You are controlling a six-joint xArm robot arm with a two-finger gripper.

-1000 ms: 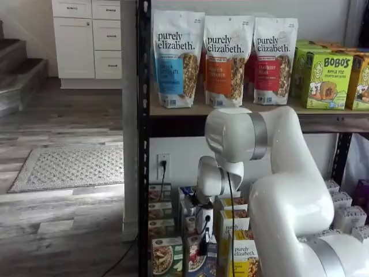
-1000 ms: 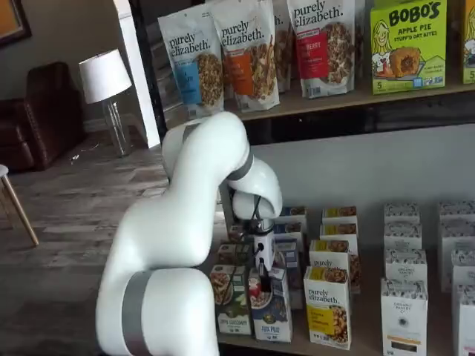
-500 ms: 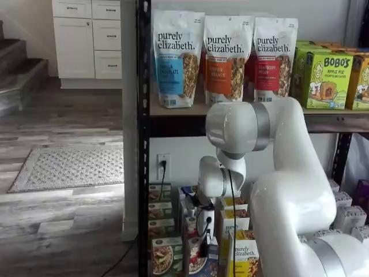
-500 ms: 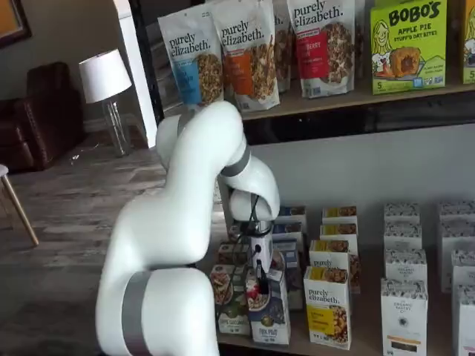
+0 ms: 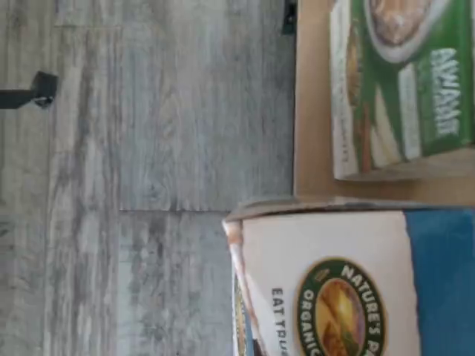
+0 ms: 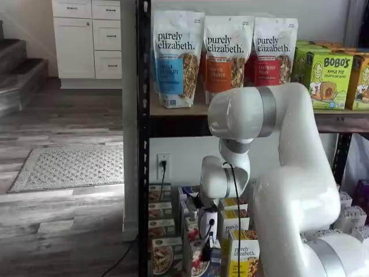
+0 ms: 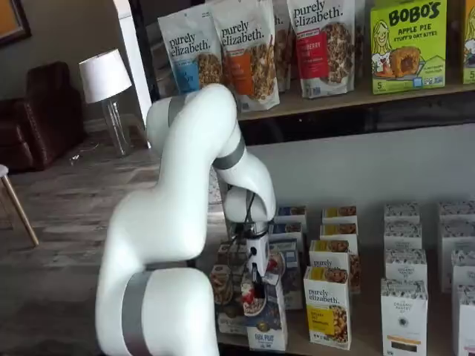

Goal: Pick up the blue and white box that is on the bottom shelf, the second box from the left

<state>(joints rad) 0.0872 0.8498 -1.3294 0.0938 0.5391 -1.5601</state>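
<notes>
Blue and white box (image 7: 266, 315): tall cereal carton, white upper part with a round green logo, blue lower part with a bowl picture. It hangs tilted directly beneath the gripper (image 7: 257, 288), its top pinched between the black fingers. Its foot leans out past the front edge of the bottom shelf (image 7: 356, 347); whether it touches the board cannot be told. In a shelf view the same carton (image 6: 200, 259) shows only partly under the gripper (image 6: 206, 249). The wrist view gives its white top face and logo close up (image 5: 334, 289), with grey plank floor (image 5: 148, 148) beyond.

Gripper: white body, black fingers closed on the blue and white box; a black cable runs down beside it.

Green-fronted box (image 7: 225, 293): just beside the gripper on the arm's side, upright on the bottom shelf, partly hidden by the arm. Also seen in the wrist view (image 5: 404, 81) on the tan board.

Yellow-and-white "purely elizabeth" box (image 7: 327, 305): upright, near the gripper on its other side, apart from the held carton.

White boxes (image 7: 403, 315): farther off along the same shelf, in rows.

Granola pouches (image 7: 248, 52) and green "BOBO'S" box (image 7: 407, 44): on the upper shelf, well above the gripper.
</notes>
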